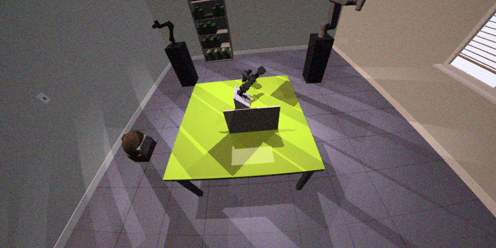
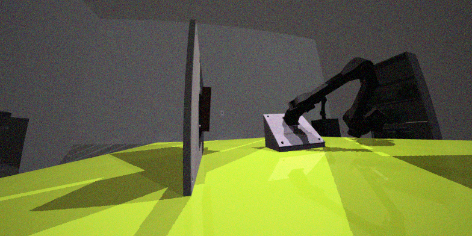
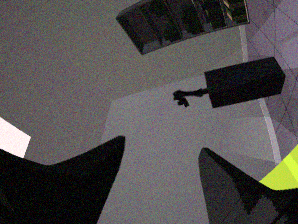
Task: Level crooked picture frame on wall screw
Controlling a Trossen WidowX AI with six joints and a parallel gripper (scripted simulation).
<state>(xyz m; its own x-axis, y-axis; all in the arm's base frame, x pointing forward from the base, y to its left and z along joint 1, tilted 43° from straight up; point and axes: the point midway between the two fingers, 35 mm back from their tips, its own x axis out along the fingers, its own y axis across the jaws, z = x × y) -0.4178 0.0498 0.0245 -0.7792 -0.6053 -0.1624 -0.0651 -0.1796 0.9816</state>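
Note:
The picture frame [image 2: 205, 108] shows edge-on in the exterior view as a dark reddish-brown piece on the arm-facing side of the upright wall panel [image 1: 252, 119] [image 2: 189, 108]. The top camera sees only the panel's back, which hides the frame. The screw and the notched strip are hidden, and the frame's tilt cannot be told from these views. My gripper [image 1: 246, 72] [image 2: 355, 132] [image 3: 163, 148] is on the far side of the arm's base from the panel, well away from the frame. Its fingers are apart with nothing between them, and the frame is not in the wrist view.
The arm stands on a sloped white base [image 1: 241, 99] [image 2: 297, 138] between gripper and panel, on the yellow-green table [image 1: 194, 107] [image 2: 247, 201]. Beyond the table are a shelf unit [image 1: 208, 20] [image 3: 180, 22] and two other arms on black pedestals [image 1: 182, 63] [image 1: 316, 58].

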